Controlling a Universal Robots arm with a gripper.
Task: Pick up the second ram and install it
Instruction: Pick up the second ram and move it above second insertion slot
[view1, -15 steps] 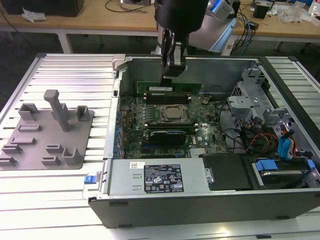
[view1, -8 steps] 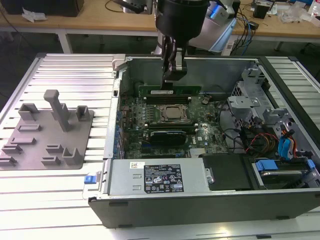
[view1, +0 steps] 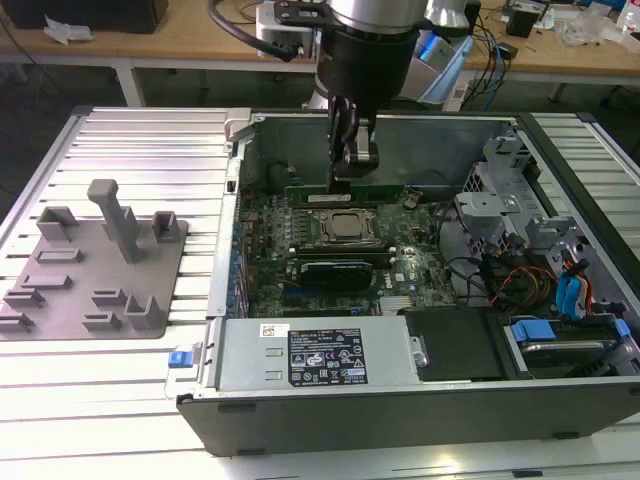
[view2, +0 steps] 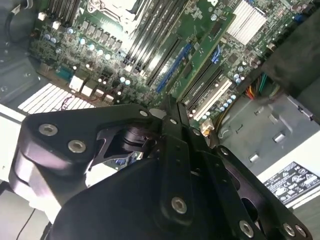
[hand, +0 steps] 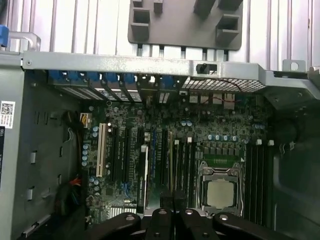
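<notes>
The black robot gripper (view1: 352, 176), fingers drawn nearly together on the thin dark green memory stick (view1: 305, 190), holds it lengthwise just beside the silver processor socket (view1: 345, 228), well apart from the grey plastic fixture tray (view1: 90, 268); pickup done, seating seemingly unfinished.

I am counting one open computer case (view1: 400, 420), one grey fixture tray (view1: 90, 268), one processor socket (view1: 345, 228), one black card (view1: 335, 270), one power supply (view1: 320, 355) and one tool (view1: 352, 172) of mine, on one worktop (view1: 130, 140).
</notes>
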